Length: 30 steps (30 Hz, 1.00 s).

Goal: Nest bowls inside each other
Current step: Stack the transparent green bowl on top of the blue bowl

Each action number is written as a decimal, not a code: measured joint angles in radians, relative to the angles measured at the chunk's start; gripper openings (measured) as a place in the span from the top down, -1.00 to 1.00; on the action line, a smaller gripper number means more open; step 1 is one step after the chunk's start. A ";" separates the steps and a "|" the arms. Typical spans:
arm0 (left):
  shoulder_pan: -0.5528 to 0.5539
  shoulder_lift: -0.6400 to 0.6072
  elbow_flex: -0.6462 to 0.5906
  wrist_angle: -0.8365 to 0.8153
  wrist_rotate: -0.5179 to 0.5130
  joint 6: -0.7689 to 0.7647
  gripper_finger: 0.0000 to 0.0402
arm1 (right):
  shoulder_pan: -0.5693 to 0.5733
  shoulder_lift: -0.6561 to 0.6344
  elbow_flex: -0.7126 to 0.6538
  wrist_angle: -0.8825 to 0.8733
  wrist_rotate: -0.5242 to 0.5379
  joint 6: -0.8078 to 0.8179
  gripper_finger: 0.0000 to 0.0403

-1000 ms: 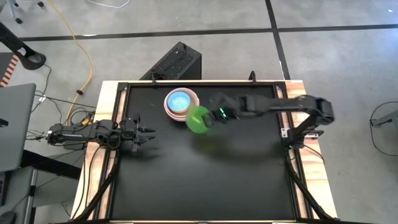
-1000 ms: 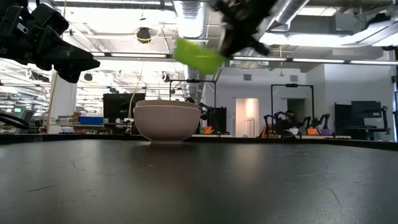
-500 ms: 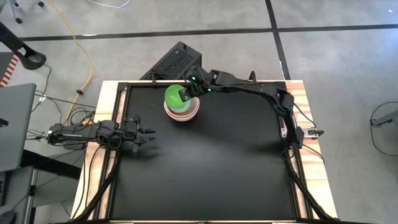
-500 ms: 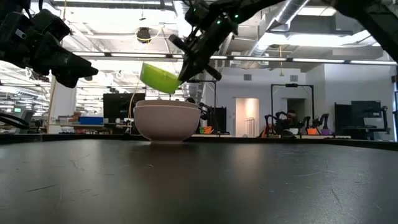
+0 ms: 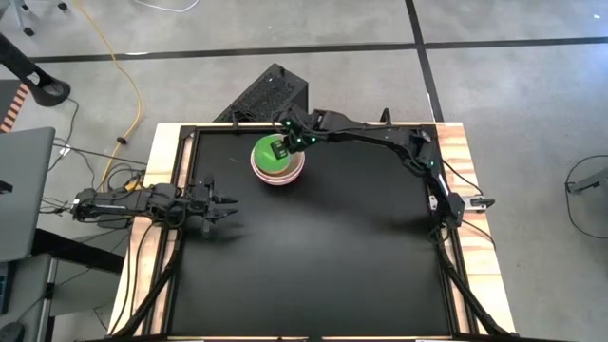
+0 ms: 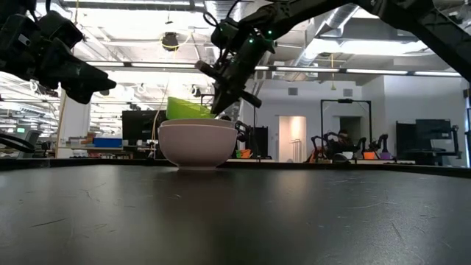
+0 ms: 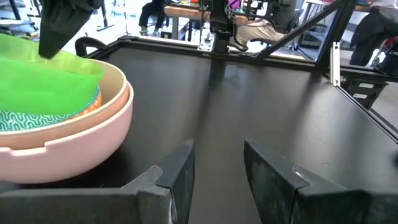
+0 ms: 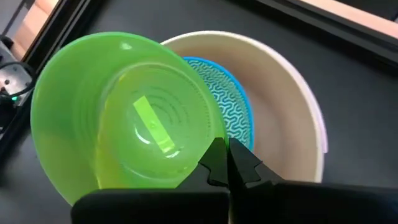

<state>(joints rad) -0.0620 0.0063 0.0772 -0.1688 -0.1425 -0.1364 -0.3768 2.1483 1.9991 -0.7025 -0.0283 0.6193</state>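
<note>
A stack of bowls [image 5: 285,171] stands at the table's far middle: a pink outer bowl [image 7: 68,146], a beige one [image 8: 283,93] inside it, and a blue patterned one [image 8: 233,109] innermost. The green bowl [image 8: 118,118] is tilted over the stack's mouth, its lower part below the stack's rim [image 6: 188,109]. My right gripper [image 8: 227,163] is shut on the green bowl. My left gripper [image 7: 217,165] waits open at the table's left edge [image 5: 223,207], pointing level past the near side of the stack. My right gripper pinches the green bowl's rim [image 8: 214,138] between its two fingers, on the side toward the table's right. The fingers slant down from the far right [image 6: 224,92]. The bowl is tilted, open side up, its lower part inside the stack; whether it rests on the blue bowl I cannot tell.
The black tabletop [image 5: 323,256] spreads wide to the near side and right of the stack. A raised black frame [image 5: 313,126] runs along the far edge just behind the stack. A dark box [image 5: 271,95] stands on the floor beyond the table.
My right gripper has carried the green bowl toward the table's left and far edge, over the stack, then down. The bowl, first well above the stack's right side, now dips into the stack's mouth. The gripper has stayed shut.
</note>
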 joint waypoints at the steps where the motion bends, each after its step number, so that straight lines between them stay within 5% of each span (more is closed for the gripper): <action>1: 0.000 0.000 0.000 0.000 0.000 0.000 0.36 | -0.001 0.000 0.000 -0.001 0.007 0.000 0.99; 22: 0.000 0.000 -0.001 0.001 -0.002 -0.002 0.36 | -0.018 0.000 -0.001 -0.048 0.061 0.003 0.98; 30: 0.000 0.000 -0.001 0.001 -0.002 -0.002 0.36 | -0.010 0.000 -0.001 -0.046 0.064 -0.002 0.71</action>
<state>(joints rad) -0.0621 0.0063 0.0765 -0.1677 -0.1445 -0.1387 -0.3867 2.1483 1.9980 -0.7483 0.0360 0.6176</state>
